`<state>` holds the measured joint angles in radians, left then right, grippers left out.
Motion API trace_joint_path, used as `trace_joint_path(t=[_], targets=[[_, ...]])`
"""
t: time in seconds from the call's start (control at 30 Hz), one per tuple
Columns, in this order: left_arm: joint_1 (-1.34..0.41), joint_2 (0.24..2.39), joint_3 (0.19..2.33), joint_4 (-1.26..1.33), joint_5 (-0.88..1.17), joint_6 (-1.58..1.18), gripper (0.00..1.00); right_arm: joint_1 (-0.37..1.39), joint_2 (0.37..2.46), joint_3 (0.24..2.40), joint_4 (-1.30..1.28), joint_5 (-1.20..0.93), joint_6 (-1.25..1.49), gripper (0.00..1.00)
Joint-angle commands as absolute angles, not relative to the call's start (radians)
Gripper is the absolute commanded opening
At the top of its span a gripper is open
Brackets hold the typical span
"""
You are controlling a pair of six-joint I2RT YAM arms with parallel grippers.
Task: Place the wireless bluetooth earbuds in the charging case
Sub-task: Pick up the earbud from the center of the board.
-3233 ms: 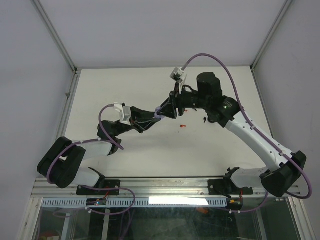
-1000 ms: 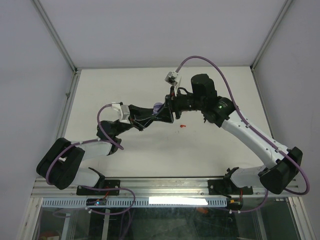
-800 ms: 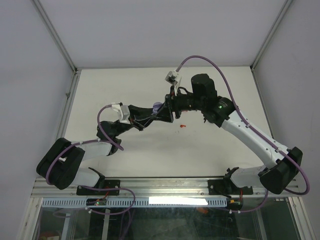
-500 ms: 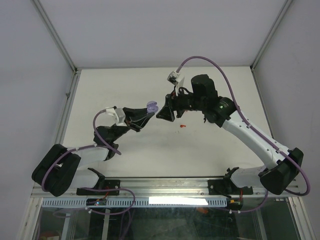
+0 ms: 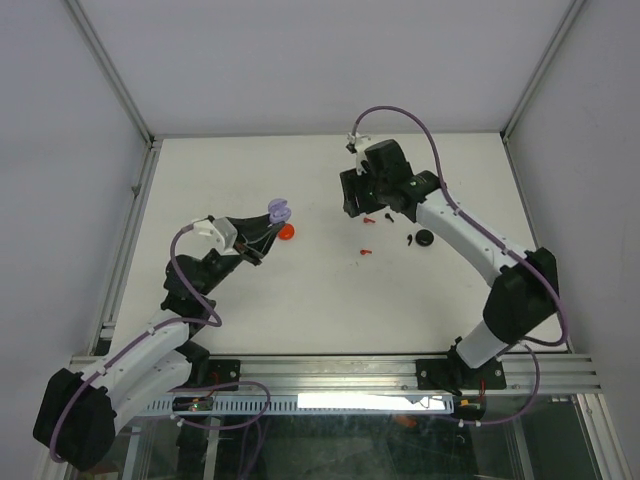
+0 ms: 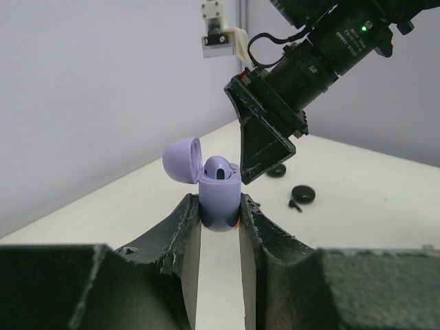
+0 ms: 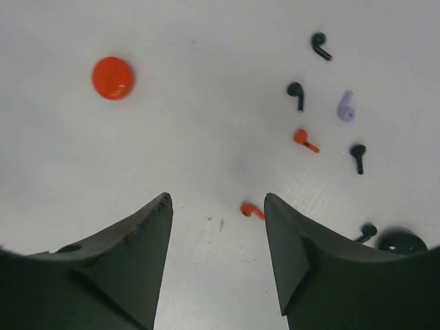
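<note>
My left gripper is shut on the lilac charging case and holds it upright above the table, also seen from above. Its lid is open, and a lilac bud sits in one slot. My right gripper is open and empty, pointing down at the table. Loose earbuds lie below it: a red one by the right finger, another red, a lilac one and several black ones.
A red round disc lies on the table left of the earbuds, just beside the left gripper. A black round disc lies at the right of the cluster. White walls close in the table.
The grippers had met at the case mid-table. The left arm has drawn back left with the case. The right gripper has let go, moved away and turned down over the earbuds.
</note>
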<state>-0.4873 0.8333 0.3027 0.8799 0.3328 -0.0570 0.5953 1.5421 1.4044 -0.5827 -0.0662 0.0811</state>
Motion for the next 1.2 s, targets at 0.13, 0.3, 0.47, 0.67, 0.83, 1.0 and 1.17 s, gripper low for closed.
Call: trace_joint_path(t=[0.13, 0.3, 0.47, 0.67, 0.83, 1.0, 1.17], targets=[[-0.456, 0.798, 0.382, 0.571, 0.325, 0.12, 0.0, 0.51, 1.754, 1.507, -0.562, 0.166, 0.084, 0.56], [-0.448, 0.792, 0.388, 0.532, 0.337, 0.153, 0.0, 0.45, 1.899, 1.57, -0.515, 0.172, 0.09, 0.51], [-0.442, 0.791, 0.393, 0.493, 0.336, 0.194, 0.0, 0.39, 2.023, 1.645, -0.476, 0.121, 0.099, 0.44], [-0.427, 0.806, 0.404, 0.468, 0.346, 0.217, 0.0, 0.362, 2.135, 1.73, -0.462, 0.085, 0.093, 0.38], [-0.419, 0.792, 0.406, 0.453, 0.33, 0.235, 0.0, 0.355, 2.186, 1.761, -0.468, 0.042, 0.094, 0.34], [-0.419, 0.791, 0.406, 0.445, 0.331, 0.242, 0.0, 0.356, 2.204, 1.765, -0.492, -0.007, 0.095, 0.32], [-0.419, 0.791, 0.407, 0.443, 0.347, 0.243, 0.0, 0.356, 2.205, 1.754, -0.531, -0.034, 0.082, 0.31]])
